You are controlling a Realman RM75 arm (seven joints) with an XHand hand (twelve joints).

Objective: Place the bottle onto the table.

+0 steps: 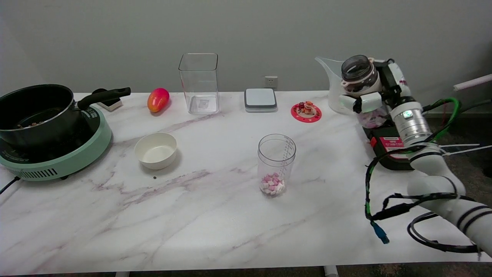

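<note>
My right hand (378, 94) grips a clear bottle (361, 86) near the table's far right edge. The bottle stands nearly upright, its open mouth at the top and pink and white pieces showing in its lower part. Its base hangs over the far end of a black device (388, 148); whether it touches the device I cannot tell. Fingers (363, 102) wrap across the bottle's front. The white marble table (215, 215) stretches out to the left.
A clear jug (331, 86) stands just behind the bottle. A clear measuring cup (276, 163) with pink and white pieces sits mid-table. Also present: a red coaster with figurines (306, 111), a grey scale (260, 100), a tall clear box (199, 82), a mango (158, 99), a white bowl (155, 150) and a pot on a green cooker (42, 127).
</note>
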